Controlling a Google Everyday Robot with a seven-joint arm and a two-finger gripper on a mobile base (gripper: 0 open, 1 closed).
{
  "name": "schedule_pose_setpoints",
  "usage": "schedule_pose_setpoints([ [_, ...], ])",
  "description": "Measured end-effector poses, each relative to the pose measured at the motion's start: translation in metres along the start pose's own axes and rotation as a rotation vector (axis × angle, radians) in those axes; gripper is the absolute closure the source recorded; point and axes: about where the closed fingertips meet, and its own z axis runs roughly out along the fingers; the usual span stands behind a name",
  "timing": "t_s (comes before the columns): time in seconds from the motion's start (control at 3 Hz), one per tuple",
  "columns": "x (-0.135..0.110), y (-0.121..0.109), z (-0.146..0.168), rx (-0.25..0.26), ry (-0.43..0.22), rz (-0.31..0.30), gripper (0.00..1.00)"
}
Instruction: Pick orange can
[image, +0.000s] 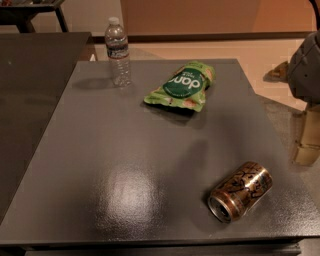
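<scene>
Seeing orange can on its side at 5 o'clock of the grey table, near the front edge and a little in from the right edge, silver end turned toward 7 o'clock. Finding gripper at 3 o'clock, off the table beyond its right edge, apart from the can; fully open. Noting green snack bag at 12 o'clock and clear water bottle upright at 11 o'clock, close to the far edge. Wide bare surface in the middle and from 7 to 9 o'clock, also between can and bag.
</scene>
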Motion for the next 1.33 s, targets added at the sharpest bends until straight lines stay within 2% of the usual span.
schedule_pose_setpoints([
  [0.67,-0.011,0.051,0.044,-0.050,-0.026,-0.264,0.00],
  [1.0,-0.020,0.071,0.069,-0.086,-0.048,-0.371,0.00],
  [1.33,-0.025,0.086,0.087,-0.125,-0.055,-0.448,0.00],
])
